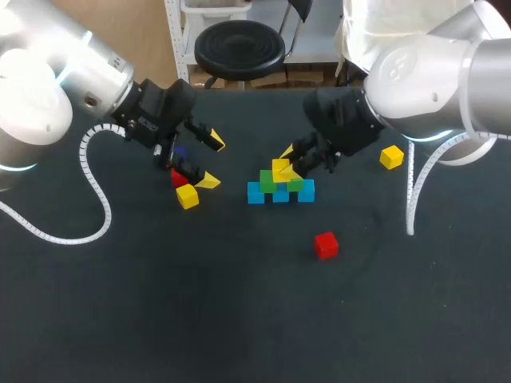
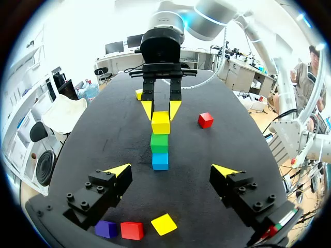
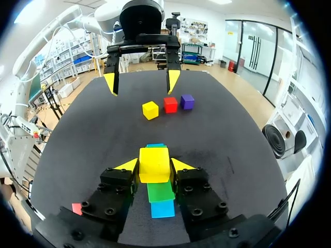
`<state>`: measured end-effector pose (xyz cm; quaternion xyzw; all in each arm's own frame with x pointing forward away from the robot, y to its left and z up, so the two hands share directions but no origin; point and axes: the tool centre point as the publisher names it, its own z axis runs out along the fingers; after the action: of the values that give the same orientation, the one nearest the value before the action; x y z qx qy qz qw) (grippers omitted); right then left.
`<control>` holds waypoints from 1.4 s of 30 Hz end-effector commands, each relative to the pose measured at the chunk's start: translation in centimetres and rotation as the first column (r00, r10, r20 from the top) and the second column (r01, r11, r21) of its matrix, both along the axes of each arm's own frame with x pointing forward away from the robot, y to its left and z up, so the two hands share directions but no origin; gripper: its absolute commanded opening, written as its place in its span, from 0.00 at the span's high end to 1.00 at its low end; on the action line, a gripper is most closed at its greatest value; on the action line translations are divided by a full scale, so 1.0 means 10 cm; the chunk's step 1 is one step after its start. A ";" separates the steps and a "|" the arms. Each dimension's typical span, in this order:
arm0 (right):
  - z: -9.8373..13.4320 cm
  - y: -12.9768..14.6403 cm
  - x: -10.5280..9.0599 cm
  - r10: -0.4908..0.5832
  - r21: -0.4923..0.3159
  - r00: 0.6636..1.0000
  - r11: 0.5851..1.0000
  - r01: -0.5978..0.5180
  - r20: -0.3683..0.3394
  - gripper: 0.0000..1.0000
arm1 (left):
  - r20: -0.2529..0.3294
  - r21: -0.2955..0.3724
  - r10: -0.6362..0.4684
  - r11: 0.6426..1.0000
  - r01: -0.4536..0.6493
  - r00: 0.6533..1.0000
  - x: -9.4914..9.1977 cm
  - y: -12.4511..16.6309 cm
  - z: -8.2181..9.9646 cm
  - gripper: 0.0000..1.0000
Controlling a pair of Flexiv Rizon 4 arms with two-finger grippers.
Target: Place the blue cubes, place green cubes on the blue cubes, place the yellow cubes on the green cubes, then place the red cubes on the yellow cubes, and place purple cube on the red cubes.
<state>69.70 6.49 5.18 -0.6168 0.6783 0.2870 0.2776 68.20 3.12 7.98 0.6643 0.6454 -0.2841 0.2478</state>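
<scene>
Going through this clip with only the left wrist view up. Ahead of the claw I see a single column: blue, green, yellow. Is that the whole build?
Observer: No. The head view shows three blue cubes in a row with two green cubes on them; you are looking along that row.
Operator: Is the yellow one held?
Observer: Yes. In the right wrist view the right claw is shut on the yellow cube, both fingers against its sides.
Operator: Where is it over the greens?
Observer: In the head view, above the gap between the two; whether it touches them I cannot tell.
</scene>
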 end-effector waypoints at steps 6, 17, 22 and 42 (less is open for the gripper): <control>-0.01 0.01 0.02 0.002 0.002 1.000 1.000 -0.002 -0.001 0.76 | 0.003 -0.004 0.000 1.000 0.000 1.000 -0.01 0.01 -0.01 0.00; -0.02 0.00 0.05 0.000 0.002 1.000 1.000 0.000 -0.003 0.73 | 0.003 -0.004 0.000 1.000 0.000 1.000 -0.01 0.01 -0.01 0.00; -0.03 0.00 0.06 -0.001 0.003 1.000 1.000 0.001 -0.005 0.72 | 0.003 -0.004 0.000 1.000 0.000 1.000 -0.01 0.01 -0.01 0.00; -0.04 0.02 0.07 0.005 0.006 1.000 1.000 -0.005 -0.016 0.00 | 0.003 -0.004 0.000 1.000 0.000 1.000 -0.01 0.01 -0.01 0.00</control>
<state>70.19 6.69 4.87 -0.6151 0.6789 0.2925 0.2741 68.20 3.12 7.98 0.6643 0.6454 -0.2841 0.2478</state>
